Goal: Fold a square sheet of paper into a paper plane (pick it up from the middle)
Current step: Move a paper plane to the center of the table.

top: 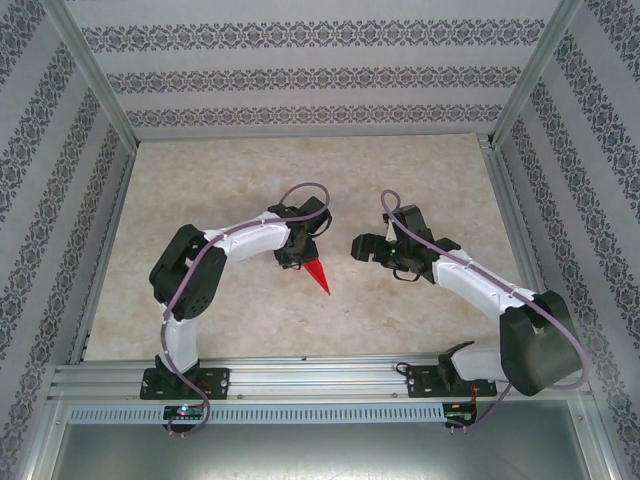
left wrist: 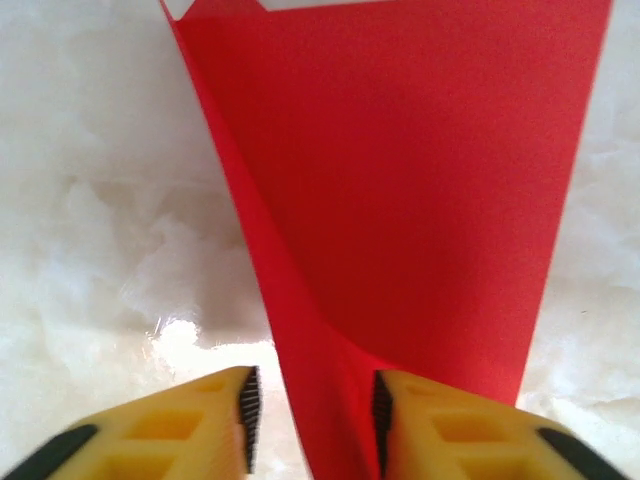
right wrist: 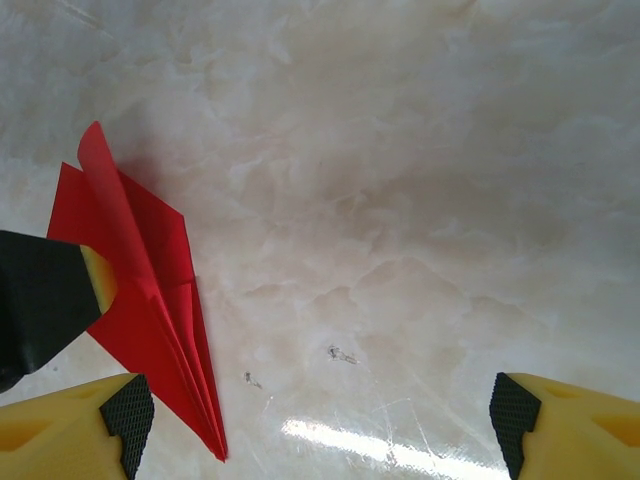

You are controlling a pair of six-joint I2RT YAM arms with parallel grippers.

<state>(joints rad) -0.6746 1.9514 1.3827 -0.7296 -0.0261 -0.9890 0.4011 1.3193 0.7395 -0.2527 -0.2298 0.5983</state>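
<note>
left end effector (left wrist: 314, 405) straddles creased red paper plane (left wrist: 400, 200).

I see a pale, marble-look worktop (top: 250, 180). A red paper plane (top: 318, 276) rests on it near the middle, its sharp tip pointing toward the near edge.
</note>
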